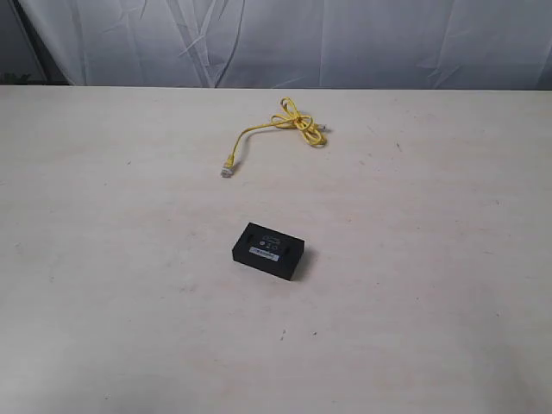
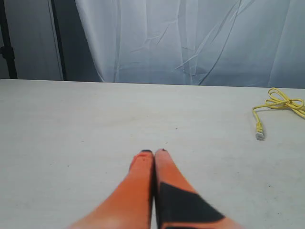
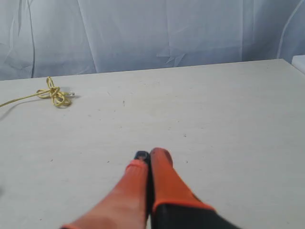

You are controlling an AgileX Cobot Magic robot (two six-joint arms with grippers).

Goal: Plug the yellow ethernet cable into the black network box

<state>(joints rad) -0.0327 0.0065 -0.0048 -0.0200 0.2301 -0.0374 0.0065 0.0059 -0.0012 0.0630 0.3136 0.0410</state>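
Observation:
The black network box point(image 1: 268, 251) lies flat near the middle of the table, a white label strip on its top. Farther back lies the yellow ethernet cable point(image 1: 293, 120): a small knotted bundle, with one strand running to a whitish plug point(image 1: 226, 169) on the tabletop. The cable point(image 2: 281, 103) and that plug point(image 2: 259, 135) show in the left wrist view, and the bundle point(image 3: 55, 94) in the right wrist view. My left gripper point(image 2: 153, 152) and my right gripper point(image 3: 150, 154) are both shut, empty, over bare table and far from the cable. Neither arm shows in the exterior view.
The pale tabletop point(image 1: 414, 224) spreads wide round the box and the cable. A wrinkled white curtain point(image 1: 285, 39) hangs behind the table's far edge. The table's right corner point(image 3: 285, 62) shows in the right wrist view.

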